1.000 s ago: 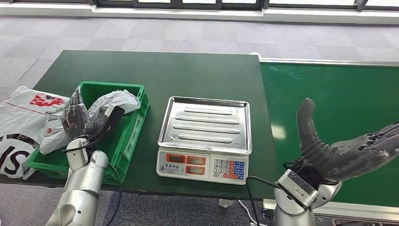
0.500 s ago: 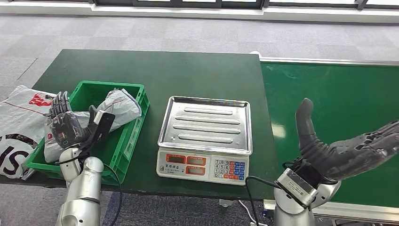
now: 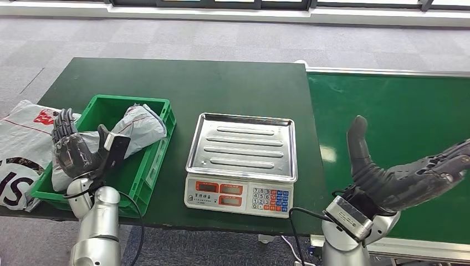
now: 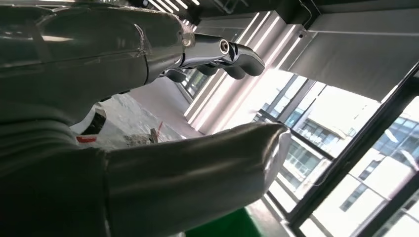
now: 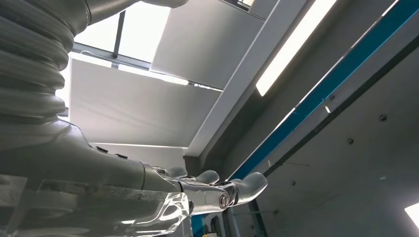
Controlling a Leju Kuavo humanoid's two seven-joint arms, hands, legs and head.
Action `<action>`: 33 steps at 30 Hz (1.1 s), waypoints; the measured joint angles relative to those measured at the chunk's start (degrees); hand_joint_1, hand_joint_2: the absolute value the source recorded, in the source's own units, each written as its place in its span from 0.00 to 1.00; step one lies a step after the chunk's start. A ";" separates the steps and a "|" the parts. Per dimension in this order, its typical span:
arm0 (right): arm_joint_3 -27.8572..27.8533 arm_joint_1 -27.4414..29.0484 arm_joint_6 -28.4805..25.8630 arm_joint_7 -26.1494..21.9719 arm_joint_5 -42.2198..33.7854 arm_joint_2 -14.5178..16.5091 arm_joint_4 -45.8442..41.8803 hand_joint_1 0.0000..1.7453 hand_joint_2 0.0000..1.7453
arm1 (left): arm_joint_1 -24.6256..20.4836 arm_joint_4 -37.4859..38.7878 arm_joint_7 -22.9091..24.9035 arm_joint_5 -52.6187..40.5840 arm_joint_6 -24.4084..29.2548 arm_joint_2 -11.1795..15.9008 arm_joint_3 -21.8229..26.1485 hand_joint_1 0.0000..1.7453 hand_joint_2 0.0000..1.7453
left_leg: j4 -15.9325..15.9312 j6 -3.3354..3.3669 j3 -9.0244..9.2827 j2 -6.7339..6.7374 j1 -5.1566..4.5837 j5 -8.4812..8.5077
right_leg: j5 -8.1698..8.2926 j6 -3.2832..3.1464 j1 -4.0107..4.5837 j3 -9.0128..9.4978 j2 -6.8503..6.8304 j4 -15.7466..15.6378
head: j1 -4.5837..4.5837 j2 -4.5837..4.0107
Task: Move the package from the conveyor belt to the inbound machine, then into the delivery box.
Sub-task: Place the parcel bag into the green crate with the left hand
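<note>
The belt (image 3: pixel 399 111) has no bag on it. The scale (image 3: pixel 242 160) sits bare in the middle. The bag (image 3: pixel 138 124) lies in the green box (image 3: pixel 145 166), so the job looks done. The right hand (image 3: pixel 404 174) waits wide and holds nothing. The left hand (image 3: pixel 75 149) is spread by the box, holding nothing.

Left robot hand (image 3: pixel 75 152) now sits farther toward the left edge of the frame, off the grey package (image 3: pixel 133 126), fingers spread and raised, holding nothing. Package lies lower and flatter in the green bin (image 3: pixel 147 172) than a second ago.
</note>
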 joint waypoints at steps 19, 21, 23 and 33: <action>-13.80 2.62 -0.01 0.01 -4.29 0.00 1.13 0.00 1.00 | 26.53 -45.27 -11.53 49.46 -11.26 6.19 -49.58 0.00 1.00 | 0.05 0.14 -0.12 0.01 -0.01 -0.31 | -0.14 0.16 -0.07 -0.08 -0.01 -0.08 | 0.00 -0.01; -14.50 2.81 0.00 0.00 -4.05 0.00 1.45 0.00 1.00 | 27.21 -46.66 -11.51 50.15 -12.56 6.81 -52.13 0.00 1.00 | 0.05 0.14 -0.11 0.01 -0.01 -0.30 | -0.13 0.16 -0.07 -0.08 -0.01 -0.08 | 0.00 0.00; -15.18 2.97 0.01 0.00 -3.95 0.00 1.72 0.00 1.00 | 27.60 -47.65 -11.50 50.64 -13.84 7.29 -54.51 0.00 1.00 | 0.05 0.14 -0.10 0.01 -0.01 -0.30 | -0.13 0.16 -0.06 -0.07 -0.01 -0.08 | 0.00 0.00; -18.44 5.16 -0.01 0.00 -5.62 0.00 1.26 0.00 1.00 | 28.75 -49.89 -11.45 51.00 -17.90 7.57 -59.52 0.00 1.00 | 0.05 0.14 -0.09 0.02 -0.01 -0.31 | -0.14 0.17 -0.09 -0.08 0.00 -0.08 | -0.01 0.00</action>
